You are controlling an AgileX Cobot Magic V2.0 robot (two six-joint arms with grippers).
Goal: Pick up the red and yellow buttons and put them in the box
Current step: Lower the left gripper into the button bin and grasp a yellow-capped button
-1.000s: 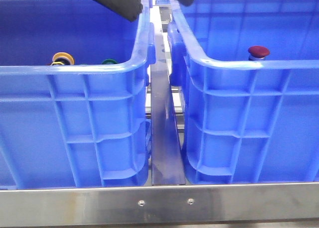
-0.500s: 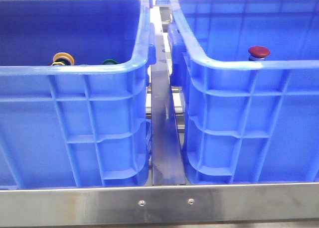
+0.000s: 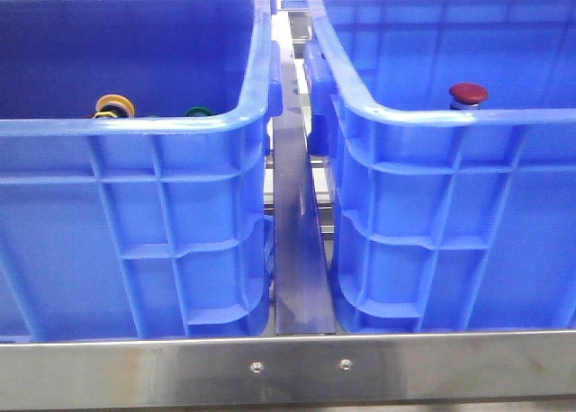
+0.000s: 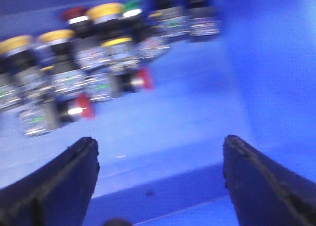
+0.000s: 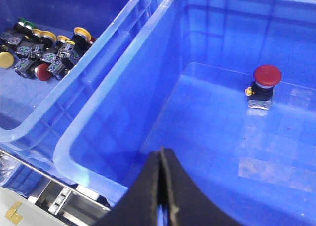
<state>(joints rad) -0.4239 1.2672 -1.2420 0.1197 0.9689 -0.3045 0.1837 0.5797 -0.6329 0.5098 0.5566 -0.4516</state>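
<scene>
One red button [image 5: 264, 84] already stands in the right crate [image 5: 163, 73]; yellow ones [image 4: 104, 12] cluster in the left. They're light, rigid, slick-domed: pinch the body under the cap. Your left gripper [image 4: 160, 179] gapes wide, empty; right gripper [image 5: 163, 196] is closed, empty.

You find no text, label, brand or number that can be read in any view. The buttons [image 5: 42, 56] heaped in the left crate [image 3: 135, 205] carry small green and white patches on their bodies, too small in the right wrist view and too blurred in the left wrist view to make out.
</scene>
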